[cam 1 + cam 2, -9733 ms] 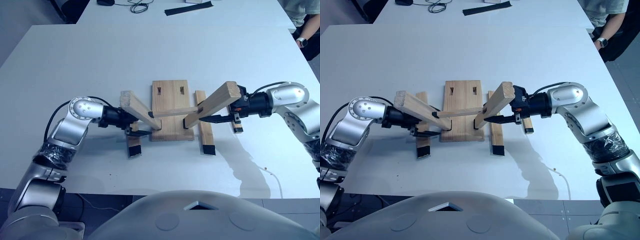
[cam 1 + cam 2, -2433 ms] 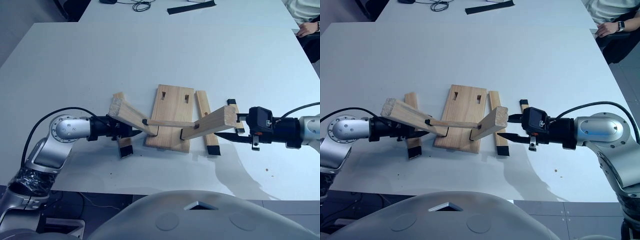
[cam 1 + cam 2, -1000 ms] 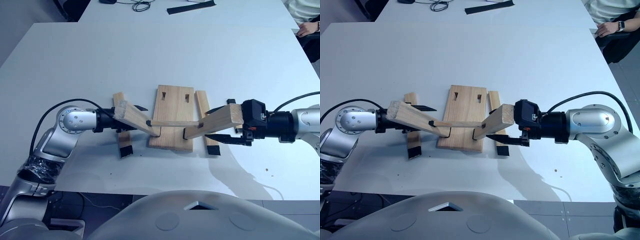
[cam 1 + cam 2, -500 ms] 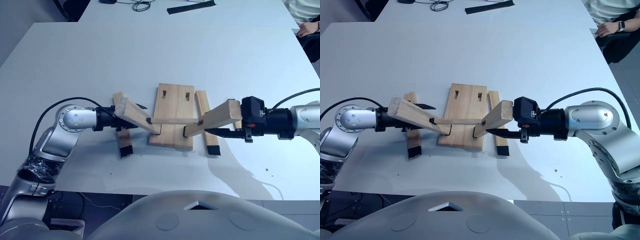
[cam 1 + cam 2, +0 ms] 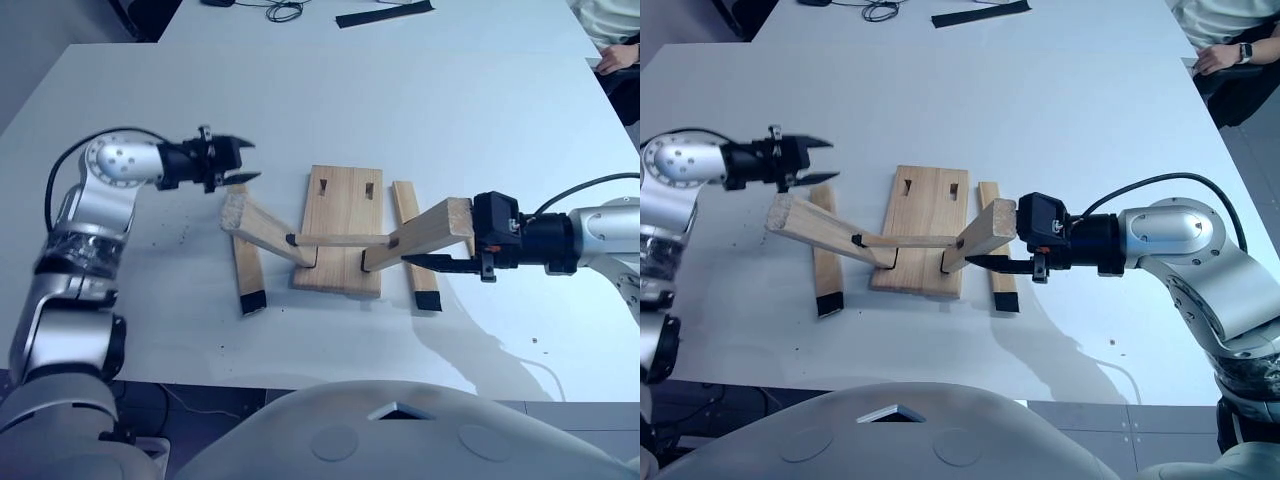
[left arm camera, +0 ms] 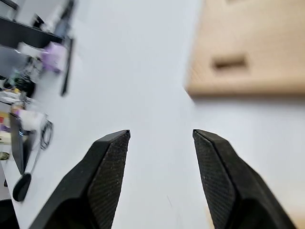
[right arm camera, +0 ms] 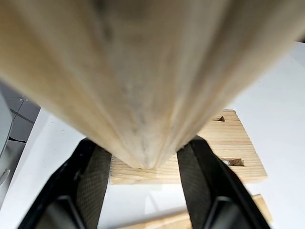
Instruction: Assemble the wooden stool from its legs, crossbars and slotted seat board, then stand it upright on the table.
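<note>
— So, how do the parts lie?
— The crossbar (image 5: pixel 345 240) joins two legs over the seat board (image 5: pixel 343 200); the right gripper (image 5: pixel 435 248) is clamped on the right leg (image 5: pixel 405 243).
— And the left gripper (image 5: pixel 255 160)?
— Fingers spread, near the left leg (image 5: pixel 262 228), not touching it.

We see a left leg (image 5: pixel 262 228) and a right leg (image 5: pixel 425 230), both tilted, joined by a thin crossbar (image 5: pixel 345 240) above the flat slotted seat board (image 5: pixel 345 195)
</note>
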Robot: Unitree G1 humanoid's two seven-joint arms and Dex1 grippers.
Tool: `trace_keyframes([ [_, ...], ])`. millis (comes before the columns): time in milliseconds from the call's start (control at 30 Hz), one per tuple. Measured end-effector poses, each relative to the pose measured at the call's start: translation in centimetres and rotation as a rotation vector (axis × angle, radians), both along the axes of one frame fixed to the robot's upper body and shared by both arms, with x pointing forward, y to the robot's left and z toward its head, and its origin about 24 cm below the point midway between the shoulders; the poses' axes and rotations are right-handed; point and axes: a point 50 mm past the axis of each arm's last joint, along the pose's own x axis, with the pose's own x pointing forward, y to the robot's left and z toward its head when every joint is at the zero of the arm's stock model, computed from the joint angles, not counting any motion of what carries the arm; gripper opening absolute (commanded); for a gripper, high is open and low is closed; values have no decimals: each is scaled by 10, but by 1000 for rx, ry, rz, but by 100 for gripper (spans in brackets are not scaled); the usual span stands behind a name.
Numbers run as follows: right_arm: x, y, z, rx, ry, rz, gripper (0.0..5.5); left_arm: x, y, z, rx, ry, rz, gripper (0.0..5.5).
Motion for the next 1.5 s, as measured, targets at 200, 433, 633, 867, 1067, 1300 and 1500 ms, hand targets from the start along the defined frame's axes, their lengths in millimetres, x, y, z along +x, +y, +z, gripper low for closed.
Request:
trace_keyframes([
  [200,2,3,0,-2,-1,22,204,-1,-74,31,-237,171,-232,246],
  [433,3,6,1,-5,-2,41,204,-31,-92,37,-150,350,-468,246],
  [633,3,10,1,-7,-2,61,204,-49,-96,27,-85,463,-548,246],
  [867,4,12,1,-6,-5,74,204,-56,-106,23,-80,497,-582,246],
  [1067,3,15,0,-4,0,96,204,-68,-109,22,-59,502,-622,246],
  [1300,2,19,-1,6,10,118,204,-77,-101,16,-28,502,-615,246],
  [1500,3,23,-2,11,20,132,204,-83,-100,10,-33,512,-589,246],
])
